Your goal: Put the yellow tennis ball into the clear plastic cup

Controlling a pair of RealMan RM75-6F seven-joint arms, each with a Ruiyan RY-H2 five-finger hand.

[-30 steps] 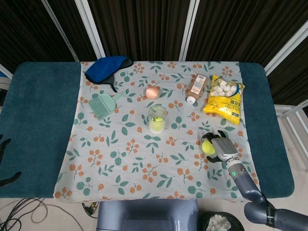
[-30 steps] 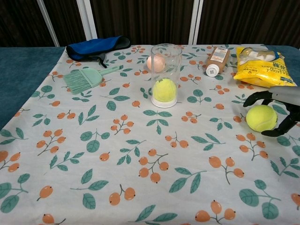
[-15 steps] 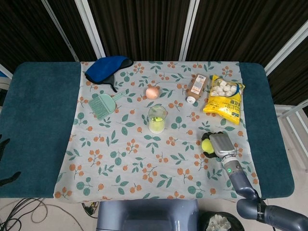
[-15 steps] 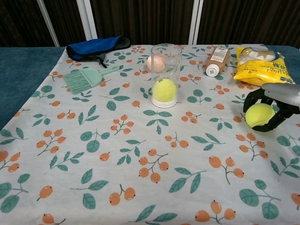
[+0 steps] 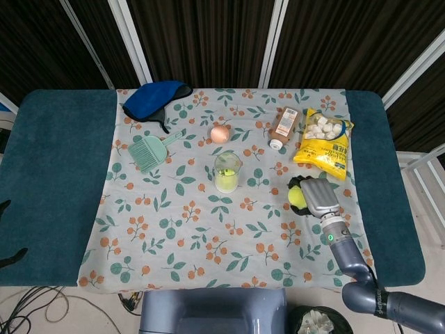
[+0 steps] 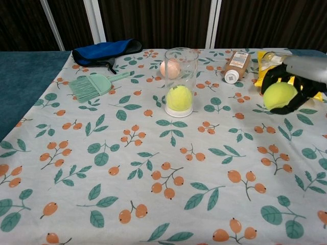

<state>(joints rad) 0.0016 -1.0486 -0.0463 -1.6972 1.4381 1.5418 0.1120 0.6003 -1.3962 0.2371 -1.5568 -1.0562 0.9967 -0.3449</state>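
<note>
My right hand (image 5: 314, 197) (image 6: 296, 81) grips a yellow tennis ball (image 5: 297, 197) (image 6: 279, 95) and holds it off the tablecloth at the right side, its dark fingers wrapped around the ball. The clear plastic cup (image 5: 227, 172) (image 6: 181, 81) stands upright near the middle of the cloth, well to the left of the hand. Another yellow tennis ball (image 6: 179, 98) lies at the bottom of the cup. My left hand (image 5: 5, 233) shows only as dark fingertips at the far left edge of the head view.
Behind the hand lie a yellow snack bag (image 5: 322, 143) and a brown bottle (image 5: 284, 127) on its side. A pink egg-like ball (image 5: 220, 133) sits behind the cup. A green brush (image 5: 150, 150) and a blue cloth (image 5: 156, 97) lie at the back left.
My right hand closed around the tennis ball on the cloth and has lifted it up, moving it slightly towards the back of the table.
</note>
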